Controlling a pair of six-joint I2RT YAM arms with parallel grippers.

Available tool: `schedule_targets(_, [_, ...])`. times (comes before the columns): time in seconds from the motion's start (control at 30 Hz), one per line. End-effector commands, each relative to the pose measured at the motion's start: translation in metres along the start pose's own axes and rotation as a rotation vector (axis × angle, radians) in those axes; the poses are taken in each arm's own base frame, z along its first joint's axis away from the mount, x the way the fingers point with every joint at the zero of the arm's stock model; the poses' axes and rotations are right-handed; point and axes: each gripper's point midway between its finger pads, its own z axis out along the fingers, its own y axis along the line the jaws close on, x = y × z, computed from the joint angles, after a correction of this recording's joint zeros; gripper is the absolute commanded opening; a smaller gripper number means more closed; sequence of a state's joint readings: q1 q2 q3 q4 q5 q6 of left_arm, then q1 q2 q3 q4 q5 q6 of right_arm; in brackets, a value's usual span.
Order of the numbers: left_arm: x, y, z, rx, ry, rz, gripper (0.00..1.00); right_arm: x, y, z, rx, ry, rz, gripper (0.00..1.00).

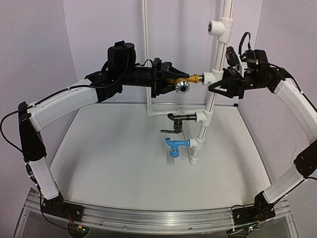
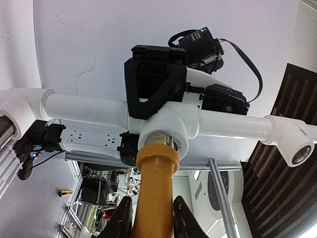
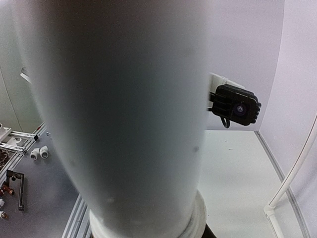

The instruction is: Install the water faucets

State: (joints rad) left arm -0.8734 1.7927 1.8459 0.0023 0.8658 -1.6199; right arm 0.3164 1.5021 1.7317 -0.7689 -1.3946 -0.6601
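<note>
On my left, the left arm reaches up and across from its base. The left gripper (image 1: 173, 82) is closed on the brass faucet (image 1: 190, 78) and holds it level, high above the table (image 1: 99, 158). My left wrist view confirms the grip: the two fingers (image 2: 121, 222) pinch the gold stem from either side with no slack showing. From overhead, the faucet's silver tip (image 1: 182, 88) points toward the camera. Its other end, with a few threads showing, sits in the mouth of a white tee fitting (image 2: 166, 124) on the upright white pipe (image 1: 216, 49). I cannot tell how far in it is seated.

Lower on the same pipe, the black faucet (image 1: 177, 118) sticks out to the left from its own fitting. The blue faucet (image 1: 176, 146) sits under it at the lowest fitting, spout turned down. Neither gripper is touching these two.

Further right, the right gripper (image 1: 217, 85) is clamped on the pipe at the level of that top tee. In the left wrist view I see one of its black fingers wrapped over the fitting. My right wrist view is mostly filled by the pipe, blurred and very close to the lens. A small black camera module (image 3: 237, 106) shows just to the right of it.
</note>
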Motion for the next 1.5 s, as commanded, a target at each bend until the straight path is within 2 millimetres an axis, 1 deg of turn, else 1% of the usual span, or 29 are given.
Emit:
schedule_targets(0.0, [0.009, -0.018, -0.003, 0.035, 0.014, 0.060, 0.00, 0.009, 0.000, 0.001, 0.024, 0.041, 0.033, 0.00])
schedule_targets(0.27, [0.020, -0.032, 0.003, 0.052, 0.057, 0.111, 0.00, 0.013, 0.000, 0.002, 0.023, 0.046, 0.038, 0.00])
schedule_targets(0.5, [0.027, -0.037, 0.002, 0.057, 0.089, 0.116, 0.00, 0.014, -0.001, 0.002, 0.025, 0.048, 0.038, 0.00])
schedule_targets(0.63, [0.031, -0.034, 0.001, 0.050, 0.107, 0.106, 0.00, 0.014, -0.001, 0.002, 0.021, 0.045, 0.035, 0.00])
schedule_targets(0.8, [0.031, -0.029, 0.001, 0.041, 0.113, 0.079, 0.00, 0.014, 0.000, 0.002, 0.019, 0.043, 0.036, 0.00])
schedule_targets(0.97, [0.025, -0.033, -0.001, 0.069, 0.128, 0.060, 0.00, 0.014, 0.003, 0.002, 0.011, 0.039, 0.032, 0.00])
schedule_targets(1.07, [0.021, -0.032, -0.004, 0.092, 0.145, 0.034, 0.00, 0.015, 0.006, 0.002, 0.008, 0.038, 0.030, 0.00])
schedule_targets(1.3, [0.023, -0.034, 0.000, 0.078, 0.225, 0.030, 0.00, 0.015, 0.009, 0.001, 0.015, 0.043, 0.020, 0.00])
schedule_targets(1.47, [0.024, -0.026, -0.001, 0.053, 0.231, 0.007, 0.00, 0.012, 0.008, 0.001, 0.015, 0.039, 0.028, 0.00])
